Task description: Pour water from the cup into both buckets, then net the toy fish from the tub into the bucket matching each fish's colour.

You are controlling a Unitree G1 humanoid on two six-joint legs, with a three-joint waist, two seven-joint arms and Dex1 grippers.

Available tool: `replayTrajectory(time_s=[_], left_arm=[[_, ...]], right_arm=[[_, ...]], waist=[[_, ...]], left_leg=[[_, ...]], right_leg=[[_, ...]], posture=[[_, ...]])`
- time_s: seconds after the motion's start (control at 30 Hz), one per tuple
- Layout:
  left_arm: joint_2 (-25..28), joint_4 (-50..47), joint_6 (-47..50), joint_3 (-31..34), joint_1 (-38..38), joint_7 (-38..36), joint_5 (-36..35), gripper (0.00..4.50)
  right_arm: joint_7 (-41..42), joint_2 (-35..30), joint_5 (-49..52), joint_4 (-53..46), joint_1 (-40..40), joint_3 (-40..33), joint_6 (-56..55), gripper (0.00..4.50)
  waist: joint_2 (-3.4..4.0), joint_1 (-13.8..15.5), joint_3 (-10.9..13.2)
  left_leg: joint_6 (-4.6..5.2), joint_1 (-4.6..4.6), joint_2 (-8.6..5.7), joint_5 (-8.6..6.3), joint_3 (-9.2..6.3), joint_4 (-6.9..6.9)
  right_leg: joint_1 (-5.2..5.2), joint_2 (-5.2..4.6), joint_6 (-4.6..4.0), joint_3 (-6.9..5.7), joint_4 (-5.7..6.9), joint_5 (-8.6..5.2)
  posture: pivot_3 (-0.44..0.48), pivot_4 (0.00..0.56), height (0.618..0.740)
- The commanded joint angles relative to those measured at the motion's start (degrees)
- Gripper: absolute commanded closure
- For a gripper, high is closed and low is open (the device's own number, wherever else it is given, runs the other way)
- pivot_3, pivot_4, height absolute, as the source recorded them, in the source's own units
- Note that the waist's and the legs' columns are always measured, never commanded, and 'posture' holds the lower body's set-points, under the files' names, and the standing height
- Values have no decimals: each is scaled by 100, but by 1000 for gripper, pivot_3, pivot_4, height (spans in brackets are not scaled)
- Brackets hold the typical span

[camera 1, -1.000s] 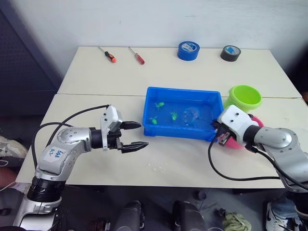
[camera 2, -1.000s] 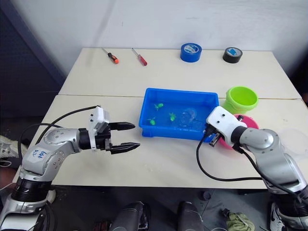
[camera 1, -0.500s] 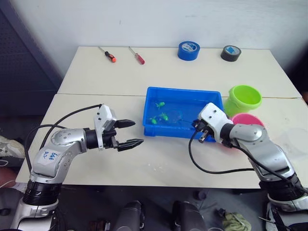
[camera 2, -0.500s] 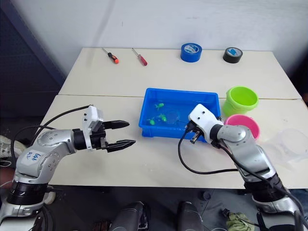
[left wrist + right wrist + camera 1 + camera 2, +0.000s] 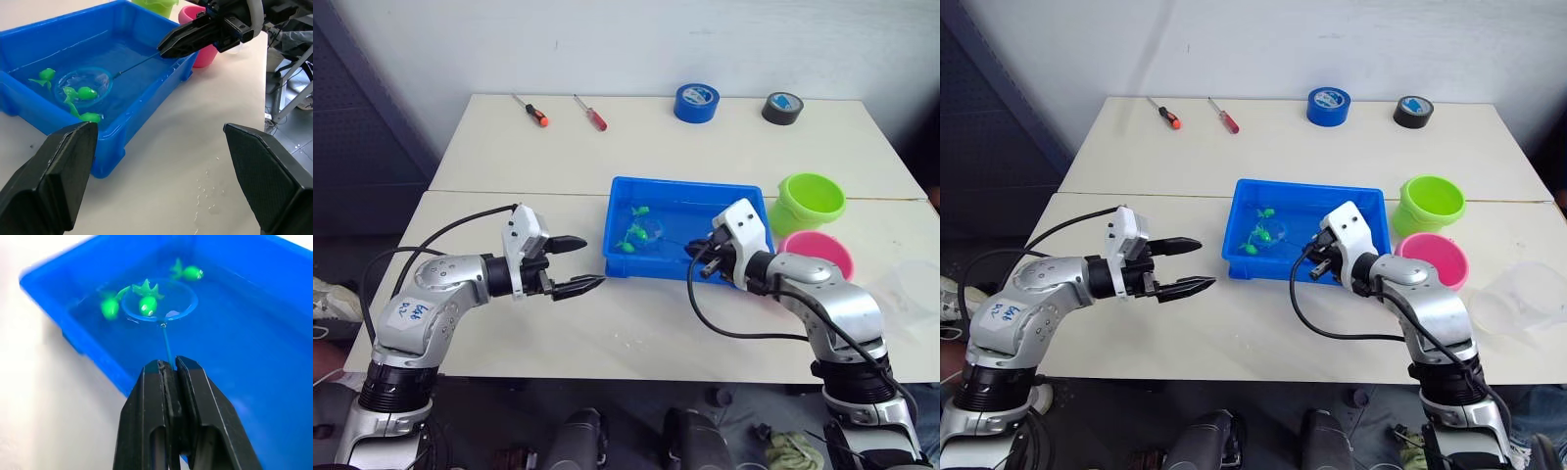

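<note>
The right pincer (image 5: 171,369) is clamped on the net's (image 5: 159,300) handle, whose hoop lies at 10 o'clock from it in the tub (image 5: 274,308), around one green fish (image 5: 147,306).

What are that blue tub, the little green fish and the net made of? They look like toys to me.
The tub looks like moulded plastic: even bright blue, glossy, with a rolled rim. The fish seem to be shiny plastic too, one solid green, though rubber is possible. The net has a thin blue hoop, likely plastic, with fine see-through mesh, and a dark stick that could be wire or plastic.
</note>
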Motion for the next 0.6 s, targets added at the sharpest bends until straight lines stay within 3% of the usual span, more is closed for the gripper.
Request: replayTrajectory(time_s=[0.03, 0.17, 0.4, 0.6], left_arm=[[-7, -48, 13, 111, -221, -42, -185, 24], [-144, 196, -4, 11, -509, -162, -230, 24], [-742, 789, -89, -421, -1323, -498, -263, 24], [-1139, 1102, -156, -594, -1743, -611, -237, 24]], right_arm=[[-108, -85, 318, -696, 165, -496, 149, 4500], [-214, -275, 512, -1254, 479, -911, 315, 4500], [-196, -1012, 903, -2268, 1211, -2444, 741, 4500], [-170, -1838, 723, -2197, 1740, -3598, 663, 4500]], waist=[[0, 12, 0], [0, 17, 0], [-2, 29, -1], [0, 16, 0]], left_leg=[[0, -1, 0, 0, 1, -1], [-1, -5, -2, -1, 0, -7], [0, -8, -3, 0, 6, -12], [1, -6, -2, 1, 14, -15]], right_leg=[[-5, 0, 0, 1, 3, 0], [-11, -1, 1, -1, 5, 0], [-13, 0, 2, -1, 0, 1], [-11, 2, 2, 2, -7, 1]], posture=[[0, 150, 740], [0, 150, 740], [0, 150, 740], [0, 150, 740]])
